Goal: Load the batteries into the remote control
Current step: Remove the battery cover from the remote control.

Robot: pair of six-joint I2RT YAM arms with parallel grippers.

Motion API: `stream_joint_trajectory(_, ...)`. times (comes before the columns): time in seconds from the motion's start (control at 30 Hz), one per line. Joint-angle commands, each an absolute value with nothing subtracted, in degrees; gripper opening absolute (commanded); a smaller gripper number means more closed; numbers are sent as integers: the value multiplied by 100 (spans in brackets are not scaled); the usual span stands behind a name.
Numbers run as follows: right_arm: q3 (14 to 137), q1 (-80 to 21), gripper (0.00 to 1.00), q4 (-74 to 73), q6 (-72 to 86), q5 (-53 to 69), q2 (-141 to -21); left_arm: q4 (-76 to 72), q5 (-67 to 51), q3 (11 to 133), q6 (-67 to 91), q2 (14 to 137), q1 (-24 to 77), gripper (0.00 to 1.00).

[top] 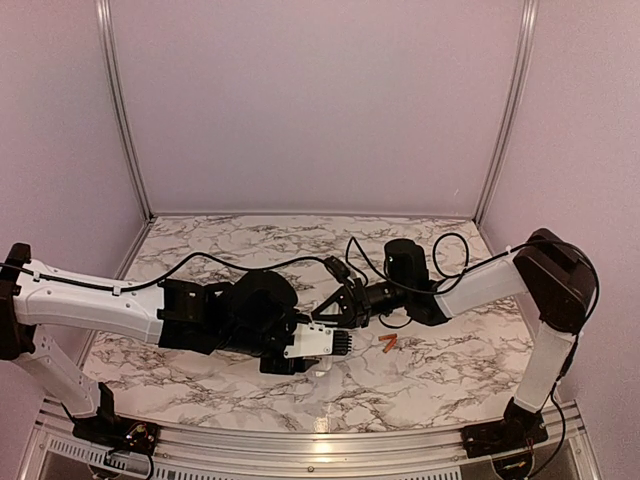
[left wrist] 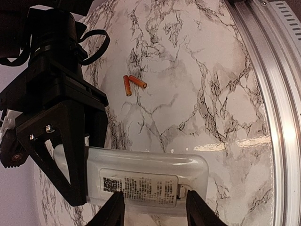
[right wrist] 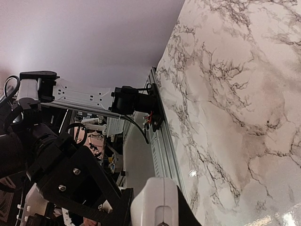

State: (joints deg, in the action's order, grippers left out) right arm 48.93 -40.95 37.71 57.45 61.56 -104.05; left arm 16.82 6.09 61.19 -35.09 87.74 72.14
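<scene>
The white remote control (left wrist: 146,172) shows its back, with a printed label panel. My right gripper (right wrist: 157,214) is shut on one end of it (right wrist: 157,200); its black fingers (left wrist: 70,141) clamp that end at the left of the left wrist view. My left gripper (left wrist: 155,205) is open, its two fingertips (left wrist: 115,209) spread in front of the label panel and gripping nothing. In the top view the remote (top: 318,342) sits between the left gripper (top: 297,355) and the right gripper (top: 335,312). Two orange batteries (left wrist: 134,84) lie touching on the marble, also seen to the right of the remote (top: 388,344).
The marble table (top: 450,370) is bounded by an aluminium rail (top: 300,440) along its near edge and pale walls behind and at the sides. A black cable (top: 440,250) loops above the right arm.
</scene>
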Motion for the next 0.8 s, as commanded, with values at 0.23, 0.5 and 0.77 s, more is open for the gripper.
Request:
stream_joint_trajectory(0.23,4874,-4055,0,4163,5993,6293,-10503,1846,874,6438,-3591,9094,7328,47)
stream_joint_trajectory(0.5,4835,-4073,0,4333,6104,6368,-10478,1795,1201,6314,-3656,9091,7328,45)
stream_joint_trajectory(0.77,4756,-4122,0,4729,6409,6470,-10590,1185,1658,6098,-3796,8883,7330,40)
